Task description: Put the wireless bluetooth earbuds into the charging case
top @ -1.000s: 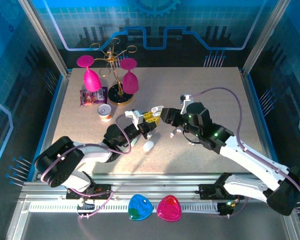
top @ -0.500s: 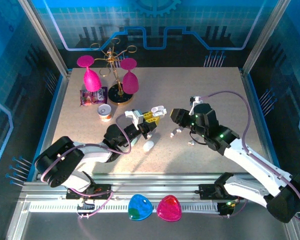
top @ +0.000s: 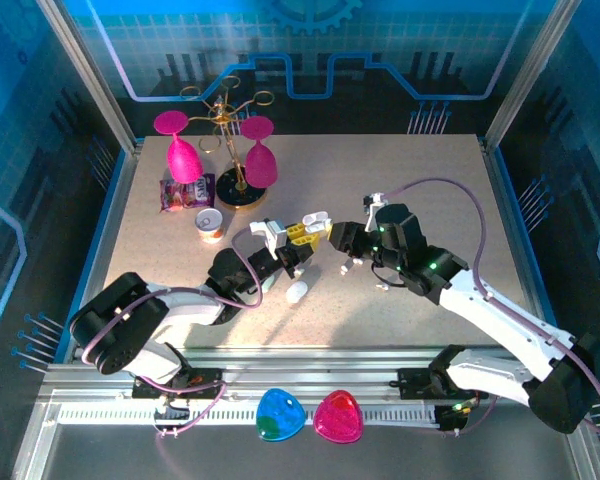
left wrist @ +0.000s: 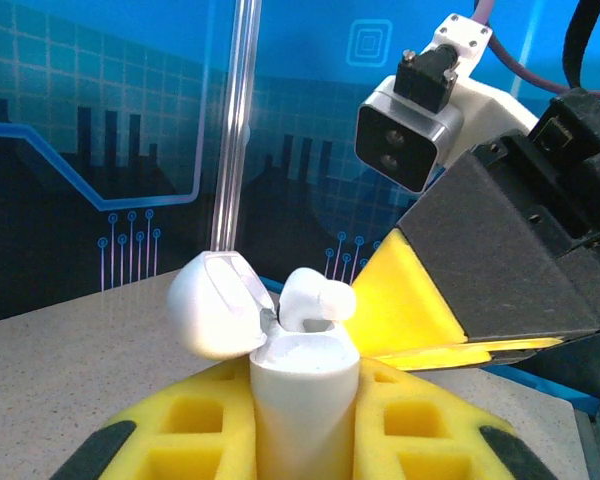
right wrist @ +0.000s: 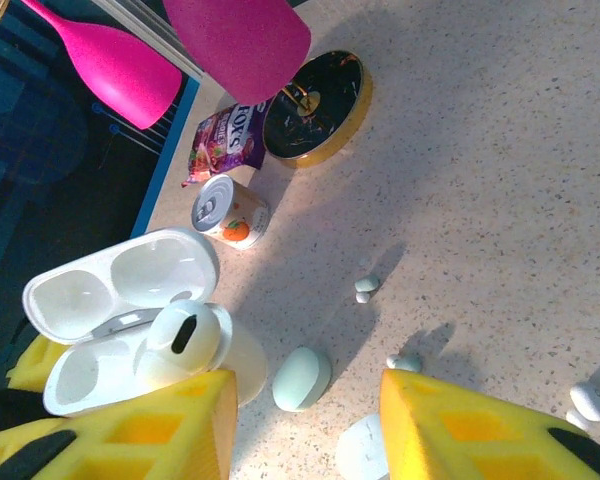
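Observation:
My left gripper (left wrist: pixel 302 425) is shut on the white charging case (left wrist: pixel 302 395), held upright with its lid (left wrist: pixel 218 305) hinged open. One white earbud (left wrist: pixel 315 297) sits in the case's mouth, its head standing proud. In the right wrist view the same case (right wrist: pixel 100 300) and earbud (right wrist: pixel 185 340) lie at the left finger. My right gripper (right wrist: pixel 305 410) is open, just right of the case (top: pixel 315 220), with nothing between its fingers. Loose earbuds (right wrist: pixel 366 288) (right wrist: pixel 405 361) (right wrist: pixel 588 400) lie on the table below it.
A mint case (right wrist: pixel 302 378) and a white case (right wrist: pixel 365 450) lie under the left gripper. At the back left stand a gold rack with pink glasses (top: pixel 242 160), a sweets packet (top: pixel 185 192) and a small can (top: pixel 210 224). Two heart-shaped pieces (top: pixel 310 416) rest on the front rail.
The right gripper drew back to the right half a second ago and has come in again toward the case. The left arm and the case have held still.

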